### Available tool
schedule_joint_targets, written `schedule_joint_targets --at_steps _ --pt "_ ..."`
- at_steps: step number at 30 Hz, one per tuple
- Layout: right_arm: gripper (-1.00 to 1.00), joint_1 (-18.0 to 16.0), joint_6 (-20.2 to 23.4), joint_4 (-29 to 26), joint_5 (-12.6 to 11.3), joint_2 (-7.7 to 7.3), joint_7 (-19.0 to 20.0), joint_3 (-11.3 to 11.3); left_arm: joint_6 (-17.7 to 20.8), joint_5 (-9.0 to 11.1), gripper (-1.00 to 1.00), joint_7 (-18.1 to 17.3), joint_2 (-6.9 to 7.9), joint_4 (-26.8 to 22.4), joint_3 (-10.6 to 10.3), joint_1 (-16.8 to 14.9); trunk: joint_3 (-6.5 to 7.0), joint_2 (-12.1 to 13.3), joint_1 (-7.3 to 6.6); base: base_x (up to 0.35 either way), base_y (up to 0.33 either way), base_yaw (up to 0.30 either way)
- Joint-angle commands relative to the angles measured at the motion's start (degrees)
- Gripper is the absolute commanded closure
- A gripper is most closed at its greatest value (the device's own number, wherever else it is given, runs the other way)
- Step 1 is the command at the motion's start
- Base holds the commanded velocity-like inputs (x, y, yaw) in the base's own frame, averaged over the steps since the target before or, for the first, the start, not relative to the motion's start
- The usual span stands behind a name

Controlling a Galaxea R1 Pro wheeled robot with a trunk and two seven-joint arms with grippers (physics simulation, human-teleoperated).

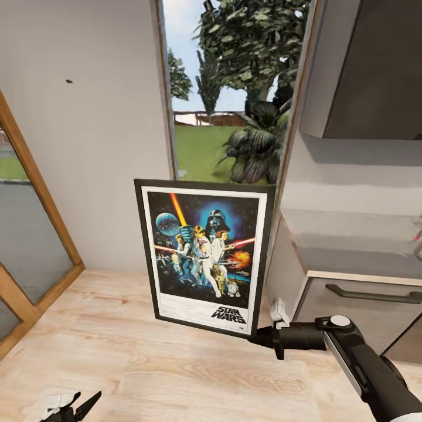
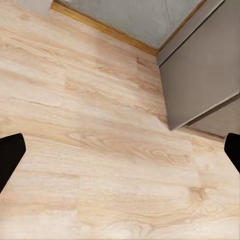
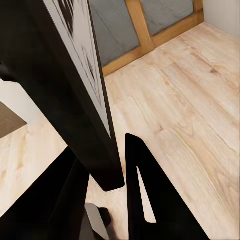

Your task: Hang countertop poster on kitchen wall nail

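**Right now: poster held upright in the right gripper, facing the grey wall**

Currently the right gripper (image 1: 265,335) is clamped on the lower right corner of the poster (image 1: 204,255), carrying it upright in the air above the wooden floor (image 1: 117,351), clear of any surface. In the head view the poster tilts slightly, its printed face toward the camera, the "STAR WARS" logo at its bottom. In the right wrist view the poster (image 3: 75,90) is seen edge-on, its black frame running between the two dark fingers (image 3: 137,190), which press on either side of its corner.

Beyond the poster stands a plain light-grey wall (image 1: 99,146), with one wall nail (image 1: 69,81) as a small dark speck high on it, well apart from the poster's top edge. A tall window (image 1: 228,88) with trees outside sits just behind the poster. To the right are the worktop (image 1: 357,249) on a grey cabinet and a wall cupboard (image 1: 369,64) above it.

The left gripper (image 1: 73,407) hangs low over the floor, spread wide and holding nothing; the left wrist view shows its fingertips (image 2: 10,157) far apart over floorboards.
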Motion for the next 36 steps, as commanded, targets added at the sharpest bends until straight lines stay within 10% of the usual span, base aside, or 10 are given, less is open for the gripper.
schedule_joint_targets --at_steps 1,21,36 --pt "1.00 -0.06 0.66 -0.03 -0.35 -0.05 0.00 0.11 0.14 0.38 -1.00 0.21 -0.12 -1.40 -0.61 -0.05 -0.13 -0.12 0.06 0.243 0.267 0.000" --pt "1.00 -1.32 0.83 -1.58 -2.53 0.19 -0.26 0.03 7.74 0.36 -1.00 4.32 1.04 -10.13 0.02 -0.05 -0.13 -0.12 0.06 0.253 0.265 0.000" --pt "1.00 -15.16 11.35 -1.23 -2.90 3.05 -1.85 0.05 7.60 0.30 -1.00 4.32 1.13 -10.15 0.01 -0.05 -0.13 -0.12 0.06 0.179 0.188 0.000"
